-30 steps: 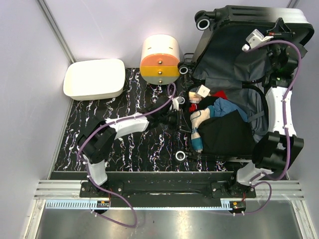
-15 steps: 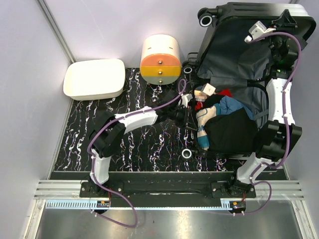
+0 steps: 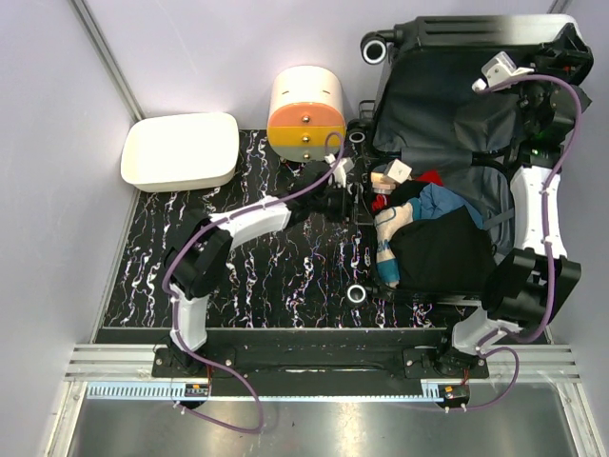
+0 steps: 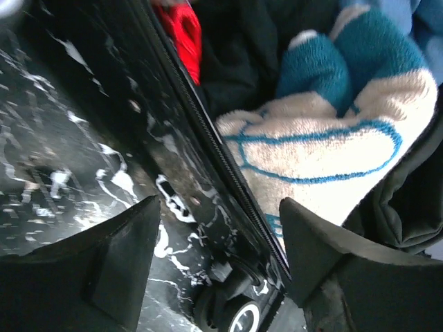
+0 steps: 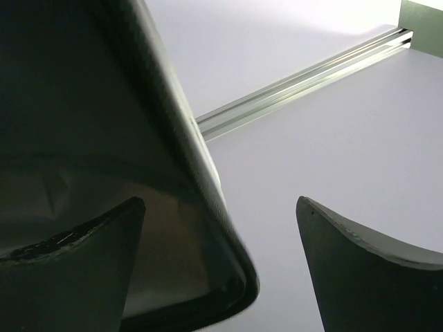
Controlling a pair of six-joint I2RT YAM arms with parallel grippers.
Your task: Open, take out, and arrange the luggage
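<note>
Opening is done: the luggage [image 3: 428, 105] lies lid-up, with the cylindrical box [image 3: 305, 114] just left of it. The clothing [image 3: 433, 249] is not yet removed or arranged.

The left gripper [image 4: 218, 207] reaches the luggage's left rim, fingers apart astride the zip edge. The right gripper [image 5: 220, 202] is raised at the lid's far right corner, fingers apart and clamping nothing.

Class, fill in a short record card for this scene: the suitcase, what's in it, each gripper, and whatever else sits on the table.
Luggage: open, lid raised, packed with fabric items
Contents visible: cream-and-teal towel, black garment, blue cloth, red cloth
Left gripper: open, straddling the zipped rim beside the towel
Right gripper: open, lid's edge between its fingers
Elsewhere on table: white tray, cream-and-orange cylindrical box
</note>
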